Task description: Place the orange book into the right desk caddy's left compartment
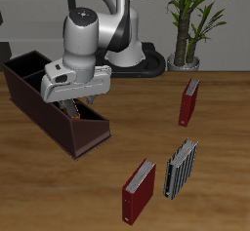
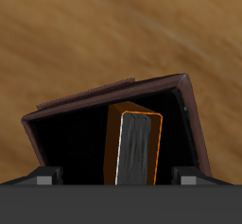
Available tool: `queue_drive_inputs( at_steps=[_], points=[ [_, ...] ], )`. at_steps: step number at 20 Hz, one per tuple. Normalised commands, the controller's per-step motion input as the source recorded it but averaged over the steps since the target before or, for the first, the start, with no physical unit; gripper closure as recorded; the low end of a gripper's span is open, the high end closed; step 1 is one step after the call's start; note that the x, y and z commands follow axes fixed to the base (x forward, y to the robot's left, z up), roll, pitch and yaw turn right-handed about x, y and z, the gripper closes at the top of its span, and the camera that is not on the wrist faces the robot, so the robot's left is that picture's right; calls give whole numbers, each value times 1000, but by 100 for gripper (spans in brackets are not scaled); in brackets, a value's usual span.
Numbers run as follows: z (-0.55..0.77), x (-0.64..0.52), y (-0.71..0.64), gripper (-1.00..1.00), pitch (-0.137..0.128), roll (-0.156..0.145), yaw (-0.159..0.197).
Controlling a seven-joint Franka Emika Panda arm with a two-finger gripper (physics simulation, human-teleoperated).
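Note:
The right desk caddy (image 1: 29,84) is a long dark maroon box lying slantwise on the wooden table. My gripper (image 1: 74,106) hangs just over its end compartment nearest the table's front edge. In the wrist view the orange book (image 2: 135,148) stands on edge inside that compartment of the caddy (image 2: 66,133), its grey page edges and orange covers facing me. My fingertips (image 2: 43,178) show wide apart on either side of the book, with a gap to it on both sides, so the gripper (image 2: 118,179) is open. In the exterior view only an orange sliver (image 1: 69,111) shows under the hand.
A dark red book (image 1: 189,102) stands farther back. Another dark red book (image 1: 139,191) and a grey striped book (image 1: 181,169) stand near the front edge. A potted plant (image 1: 186,40) and the robot's base sit at the back.

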Motion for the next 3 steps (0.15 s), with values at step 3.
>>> queue_drive_inputs(
  at_steps=[3],
  points=[
    [203, -217, 138, -100, 38, 81, -87]
  ],
)
